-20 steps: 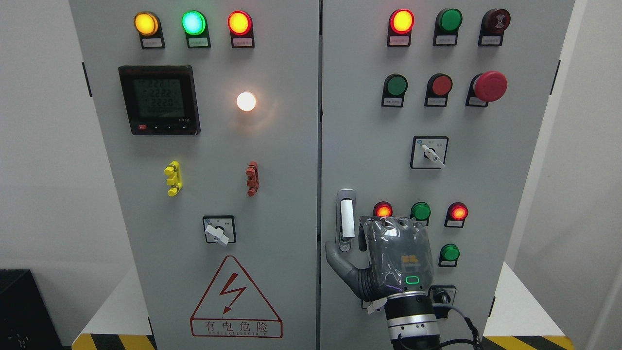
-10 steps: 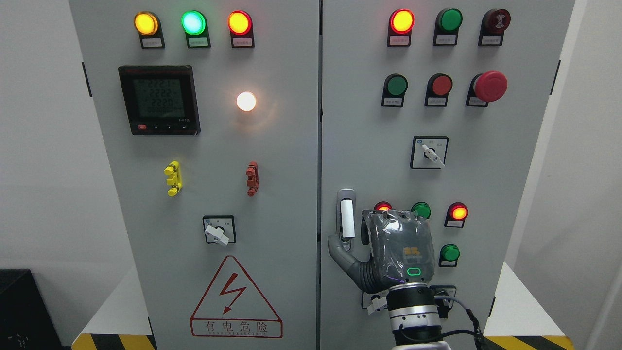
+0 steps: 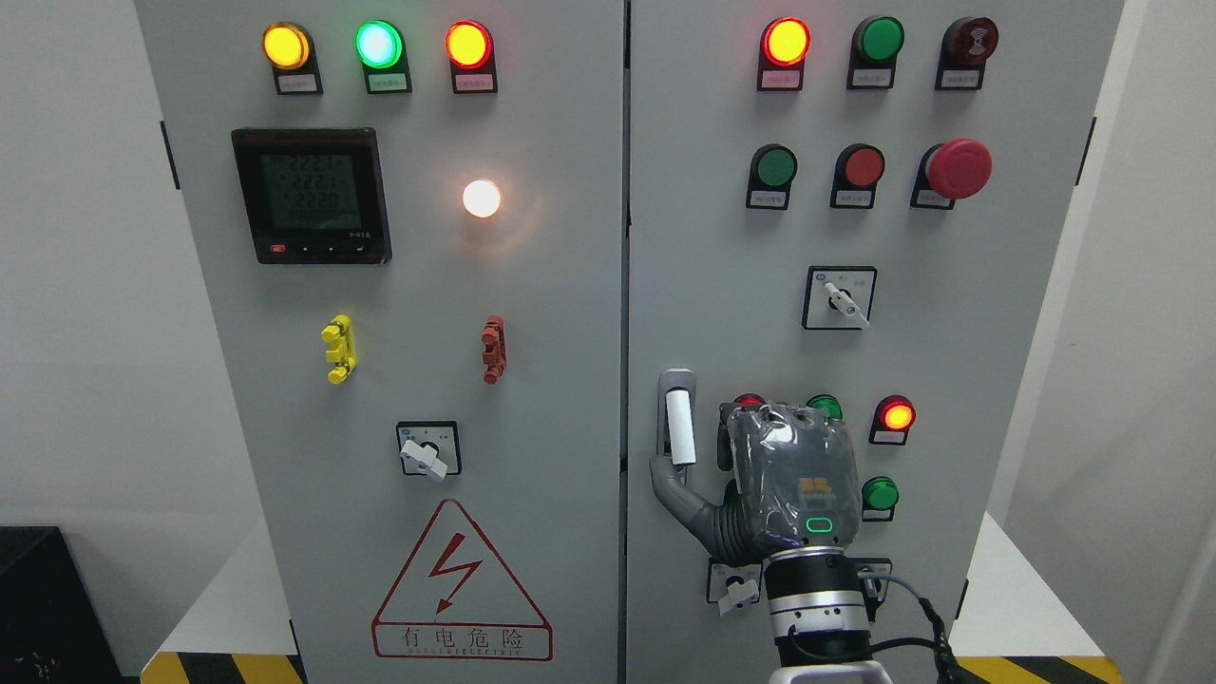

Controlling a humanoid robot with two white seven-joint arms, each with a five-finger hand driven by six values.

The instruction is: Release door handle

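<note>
The door handle (image 3: 679, 426) is a white upright lever in a grey recessed plate at the left edge of the cabinet's right door (image 3: 722, 237). My right hand (image 3: 793, 484) comes up from the bottom edge, its back toward me, just right of the handle. Its thumb (image 3: 673, 481) stretches left and lies under the handle's lower end. Its fingers point toward the panel and do not wrap the handle, which shows in full. The hand holds nothing. The left arm is out of view.
Lit red lamps (image 3: 897, 415), green buttons (image 3: 880, 494) and a rotary switch (image 3: 840, 298) surround the hand on the right door. The left door carries a meter (image 3: 312, 196), a selector switch (image 3: 427, 450) and a warning triangle (image 3: 460, 584).
My right hand has risen and shifted a little right along the door. It now covers more of the red and green lamps, and the thumb sits closer under the handle.
</note>
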